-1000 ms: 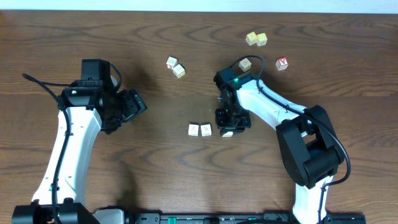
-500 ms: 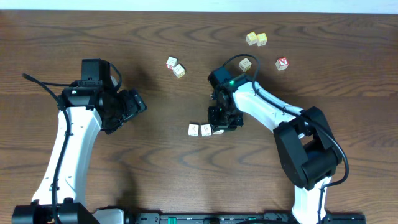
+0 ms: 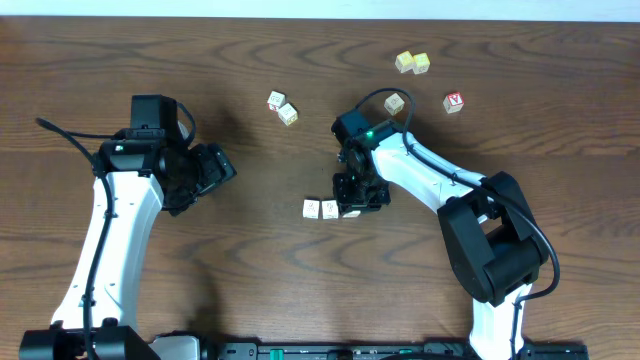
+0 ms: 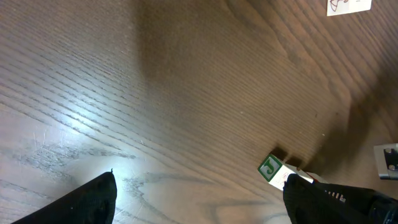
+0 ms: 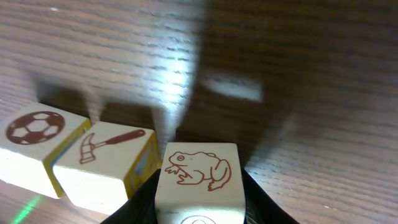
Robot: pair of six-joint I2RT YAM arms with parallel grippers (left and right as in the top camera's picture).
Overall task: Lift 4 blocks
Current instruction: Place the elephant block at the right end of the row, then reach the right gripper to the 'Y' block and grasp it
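R hand (image 3: 352,203) closed on frog block (image 5: 198,171), fingers snug vs both its sides; can't tell if block sits on bench (image 3: 560,150). Just beside hand, L side: hammer block (image 5: 106,165), a finger's width from frog block. Next out: ball block (image 5: 34,140), almost touching hammer block. Farther, behind hand: pale block (image 3: 394,103), red-lettered cube (image 3: 454,102), then 2 yellow cubes (image 3: 404,62). Cube pair (image 3: 288,114) off toward L arm. L hand (image 3: 215,168) wide, nothing btwn fingers, well apart from row.

Left arm (image 3: 105,230): white shells, black joints, a thin black cable (image 3: 65,135) looping behind the black left gripper (image 3: 225,167). Right arm (image 3: 430,175): same colours, green light (image 3: 369,128) and arcing cable just behind the right gripper (image 3: 352,205).
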